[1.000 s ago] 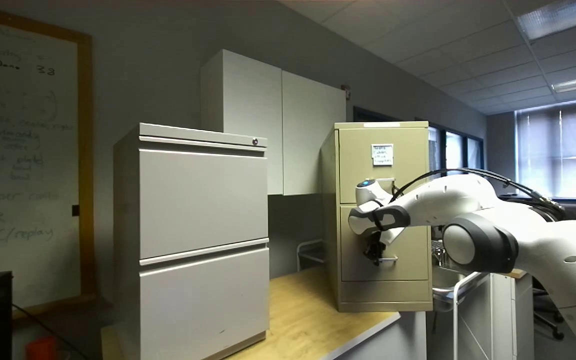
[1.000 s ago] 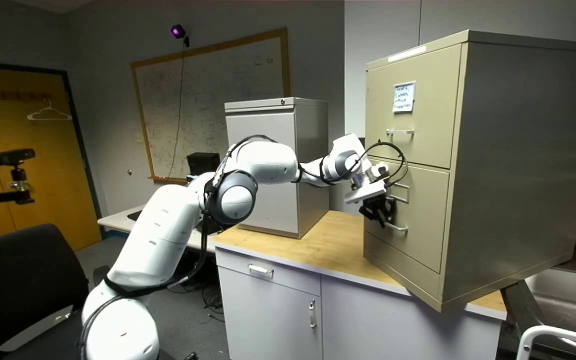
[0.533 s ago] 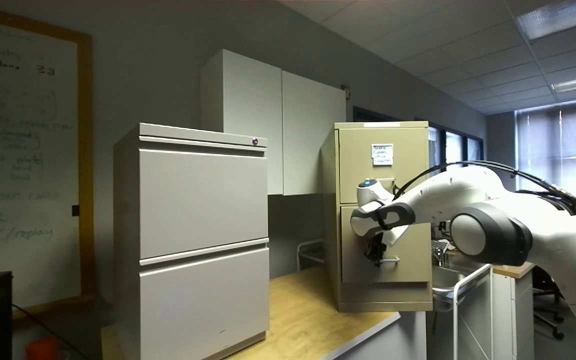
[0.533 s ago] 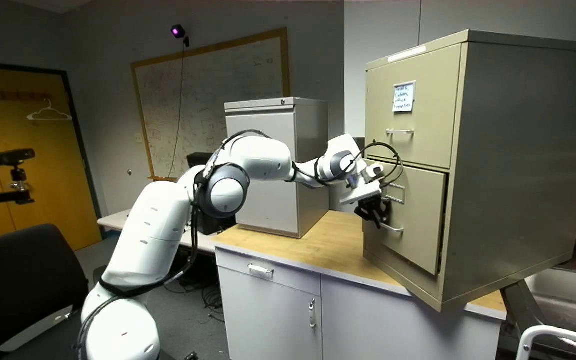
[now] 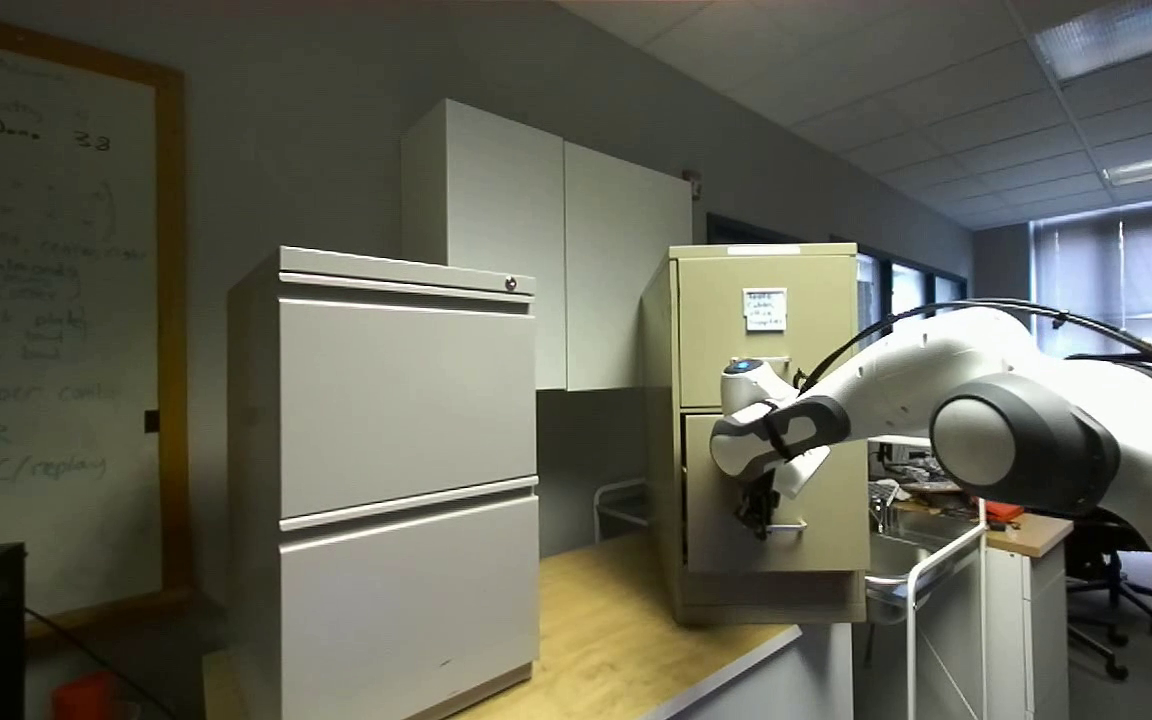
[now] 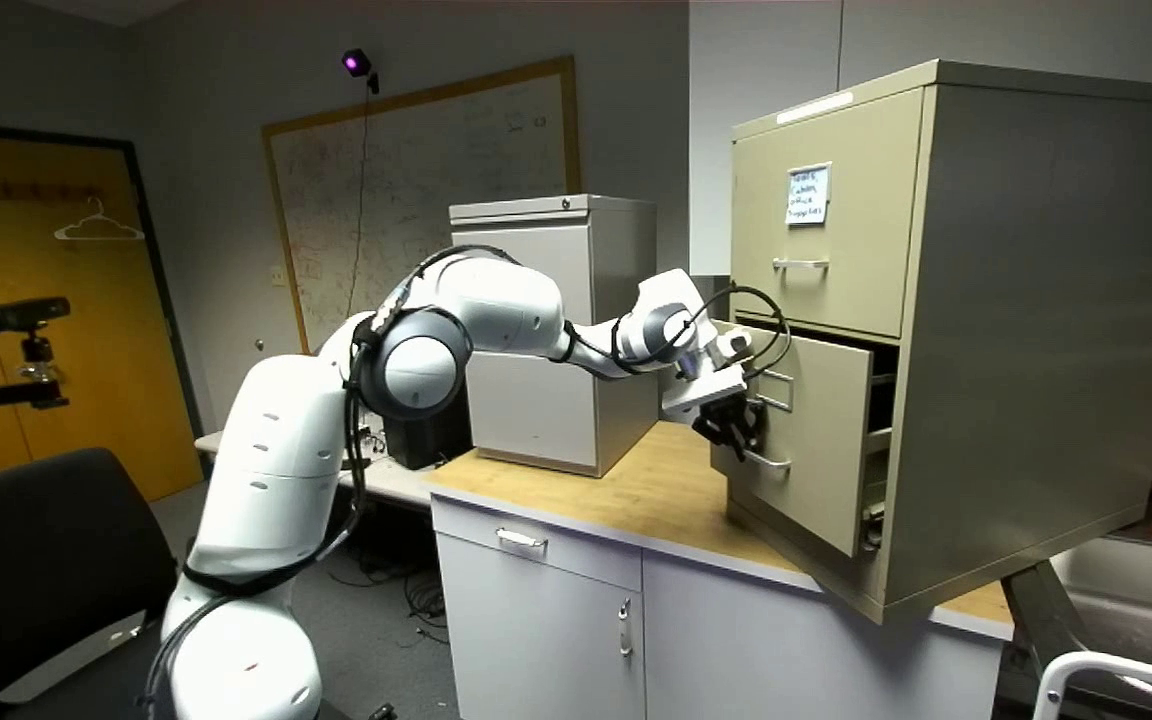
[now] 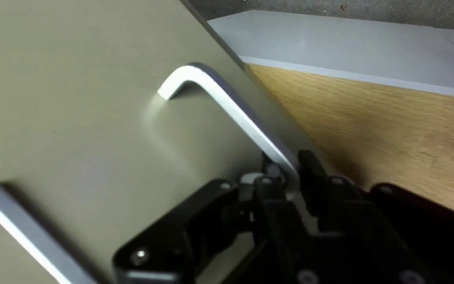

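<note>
Well, the fingers (image 7: 309, 169) are clamped on the handle (image 7: 242, 116) at its five-o'clock end, wrist view! That off-centre hold could slip, or skew the drawer (image 6: 824, 440).

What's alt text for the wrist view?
A black hand grips one end of a silver handle on a beige drawer. A metal frame on the drawer is cut off at lower left; a wood counter shows at right.
</note>
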Robot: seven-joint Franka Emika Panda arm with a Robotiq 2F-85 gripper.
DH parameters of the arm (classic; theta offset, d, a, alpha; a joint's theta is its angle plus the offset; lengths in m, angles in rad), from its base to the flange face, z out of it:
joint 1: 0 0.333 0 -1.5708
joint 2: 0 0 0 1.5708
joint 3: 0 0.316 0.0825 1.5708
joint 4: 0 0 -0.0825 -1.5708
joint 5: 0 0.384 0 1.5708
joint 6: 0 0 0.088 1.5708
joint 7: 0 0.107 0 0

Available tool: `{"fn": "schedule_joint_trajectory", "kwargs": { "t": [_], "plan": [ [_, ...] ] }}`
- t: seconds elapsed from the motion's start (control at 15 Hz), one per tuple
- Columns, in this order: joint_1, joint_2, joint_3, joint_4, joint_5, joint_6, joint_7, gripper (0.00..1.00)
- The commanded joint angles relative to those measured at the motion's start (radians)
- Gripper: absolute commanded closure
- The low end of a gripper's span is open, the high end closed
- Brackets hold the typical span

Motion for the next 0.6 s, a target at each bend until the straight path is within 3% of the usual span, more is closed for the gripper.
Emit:
{"fn": "schedule_joint_trajectory", "kwargs": {
  "t": [0.0, 0.53],
  "plan": [
    [0.053, -0.132, 0.035, -0.198, 0.035, -0.072, 0.001, 0.95],
    [0.084, -0.288, 0.032, -0.406, -0.015, -0.039, 0.049, 0.95]
  ]
}}
